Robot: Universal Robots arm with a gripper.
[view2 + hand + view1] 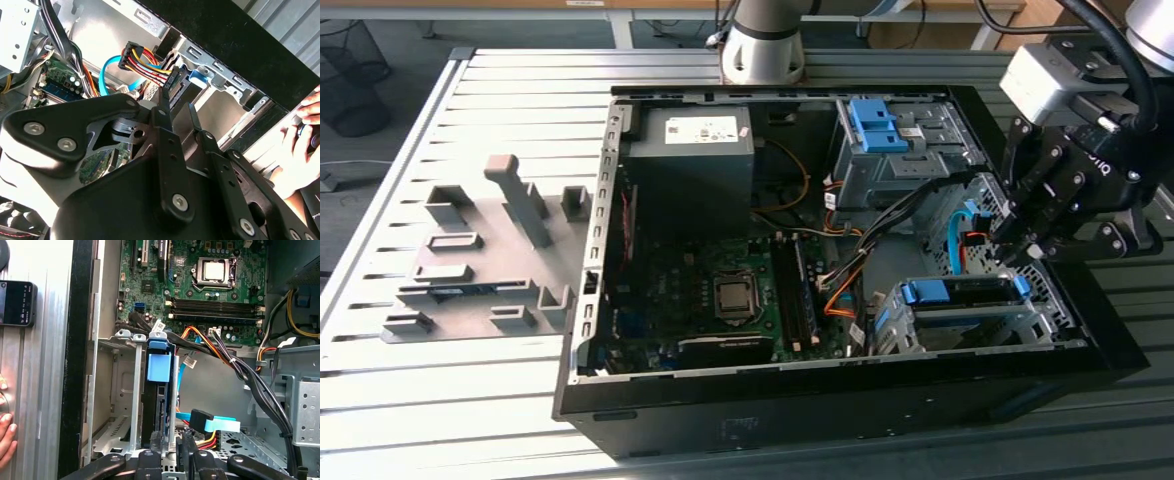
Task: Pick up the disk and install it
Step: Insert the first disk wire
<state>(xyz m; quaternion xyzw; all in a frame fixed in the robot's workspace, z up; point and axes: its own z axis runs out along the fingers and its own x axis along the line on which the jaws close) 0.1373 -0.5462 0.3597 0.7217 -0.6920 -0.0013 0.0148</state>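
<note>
Disk (158, 405) sits on edge in the metal drive cage (117, 390) of the open computer case (1067, 380) — directly ahead of the gripper (172, 437), whose jaws stand slightly spread, empty, beside the blue cable (210, 422).

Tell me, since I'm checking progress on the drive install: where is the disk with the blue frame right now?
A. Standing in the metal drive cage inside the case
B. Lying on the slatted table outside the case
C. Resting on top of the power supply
A: in the first wrist view the disk stands in the metal drive cage, with the gripper right at its end.
</note>
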